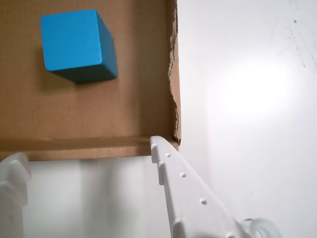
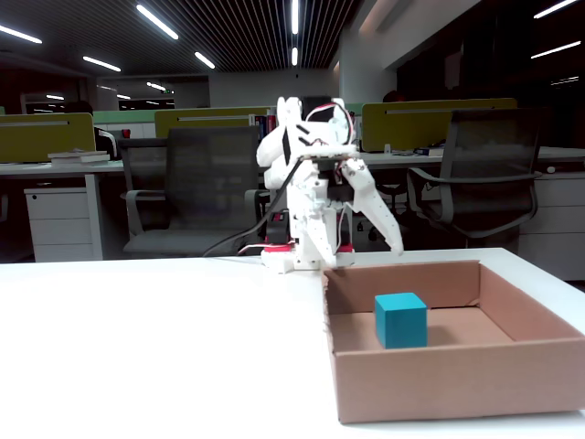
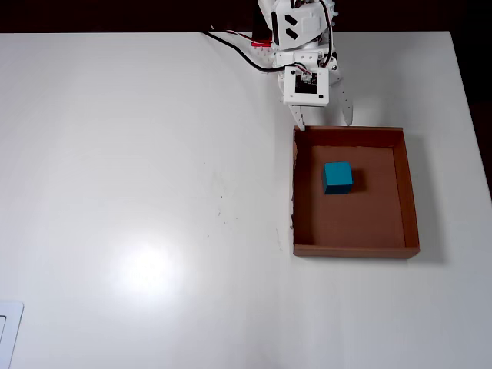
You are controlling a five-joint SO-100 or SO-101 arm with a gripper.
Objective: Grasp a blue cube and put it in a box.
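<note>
The counter [image 3: 138, 192] is a plain, glossy white surface that throws back a soft glare from the ceiling lights and shows a few faint scuff marks to the left of the box [image 3: 407, 192] in the overhead view. The box, shallow brown cardboard with low walls and a ragged torn edge on one wall, sits flat on it. The blue cube [image 3: 337, 177] rests upright on the box floor, nearer the wall closest to the arm and apart from every wall. The white arm [image 2: 306, 183] stands on the counter just beyond that wall. Its pincer [image 3: 324, 119] is spread and empty, the tips hanging over the box's near wall. Behind the box in the fixed view lies a dim office: mesh chairs [image 2: 480, 174], desks with yellow-green dividers [image 2: 430, 114], and long ceiling strip lights [image 2: 155, 20].
</note>
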